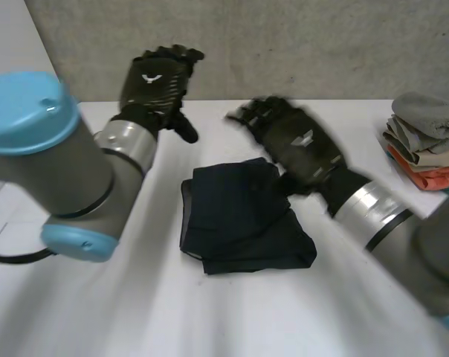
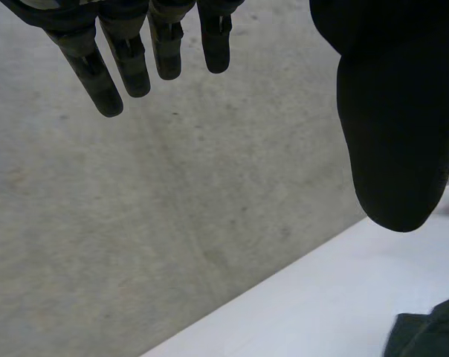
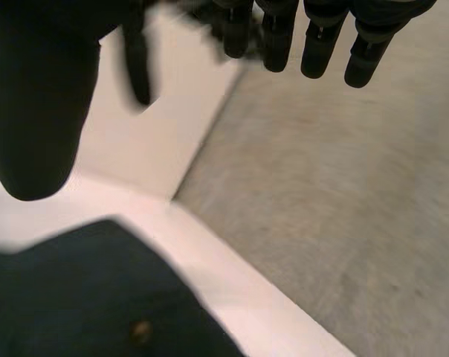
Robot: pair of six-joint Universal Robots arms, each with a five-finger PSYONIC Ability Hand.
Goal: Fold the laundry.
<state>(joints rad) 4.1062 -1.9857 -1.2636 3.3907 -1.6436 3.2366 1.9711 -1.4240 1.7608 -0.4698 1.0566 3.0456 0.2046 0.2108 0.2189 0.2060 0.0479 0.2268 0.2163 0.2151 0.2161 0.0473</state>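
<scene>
Dark navy cloth, a folded garment point(image 1: 243, 216), lies in the middle of the white surface point(image 1: 98, 312) in the head view, its edges roughly squared and a lower layer showing along the near side. The left hand point(image 1: 156, 82) is raised over the far left part of the surface, near the grey concrete wall point(image 1: 299, 41), well apart from the garment; its fingers are loosely extended and it holds nothing. The right hand point(image 1: 295, 141) hangs over the garment's far right corner, fingers reaching toward the wall and spread, nothing in them; whether its heel touches the cloth I cannot tell. At the right edge of the surface, apart from both hands, sits a stack of folded laundry point(image 1: 425, 137): grey on top, beige below, orange lowest.

In the left wrist view the fingers point(image 2: 128, 63) point straight out, side by side with small gaps, and the thumb point(image 2: 395, 134) stands wide of them, with only the wall between. Beyond the thumb a corner of the garment lies on the surface.

In the right wrist view the fingers point(image 3: 321, 44) are likewise straight and the thumb point(image 3: 39, 111) is held apart, gripping nothing. The garment lies under the palm, a small brownish spot point(image 3: 140, 331) on it.
</scene>
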